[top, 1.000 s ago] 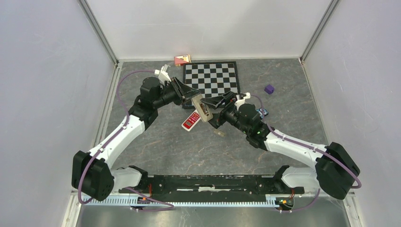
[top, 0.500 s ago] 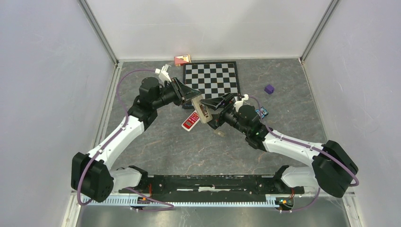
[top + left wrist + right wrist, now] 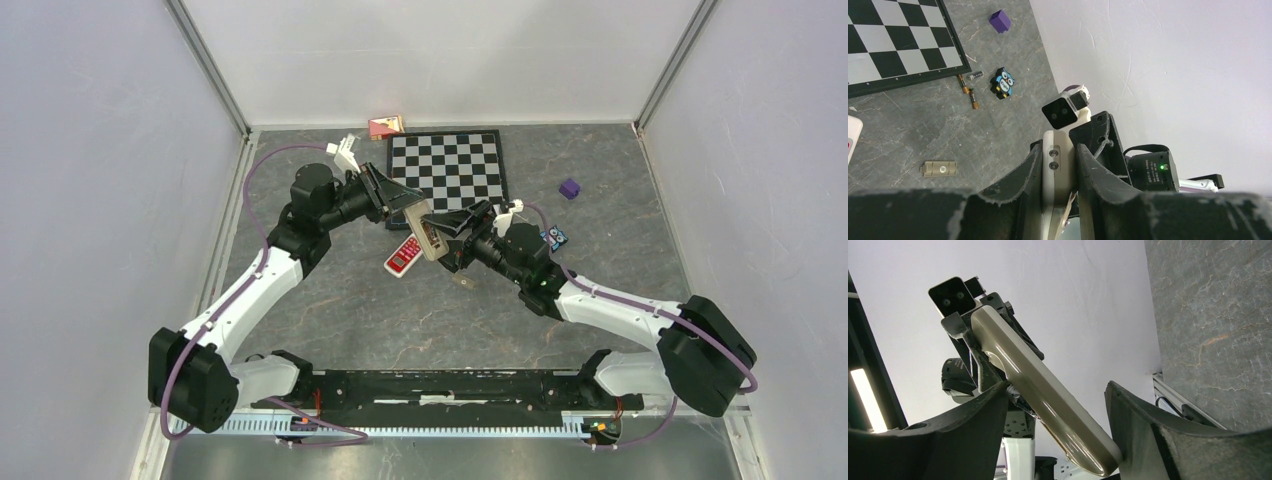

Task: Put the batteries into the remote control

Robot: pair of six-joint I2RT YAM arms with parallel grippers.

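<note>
The beige remote control [image 3: 430, 236] hangs tilted above the table, and my left gripper [image 3: 1059, 150] is shut on its upper end. In the left wrist view its narrow side [image 3: 1054, 165] with two screws sits between my fingers. My right gripper [image 3: 1055, 390] is open around the remote's [image 3: 1048, 395] lower end. There is a gap at the left finger, and the tip lies close to the right finger [image 3: 1148, 440]. Three batteries [image 3: 964, 83] [image 3: 973, 98] lie on the table by the chessboard's edge. A small beige cover [image 3: 938, 168] lies flat on the table.
A chessboard [image 3: 447, 165] lies at the back with a red box [image 3: 385, 126] behind it. A red-and-white keypad device [image 3: 403, 255] lies under the raised remote. An owl figure [image 3: 1002, 83] and a purple cube [image 3: 569, 188] sit to the right. Walls enclose three sides.
My right arm has barely moved, and its jaws have narrowed around the remote's lower end. The left gripper keeps its hold and has barely moved.
</note>
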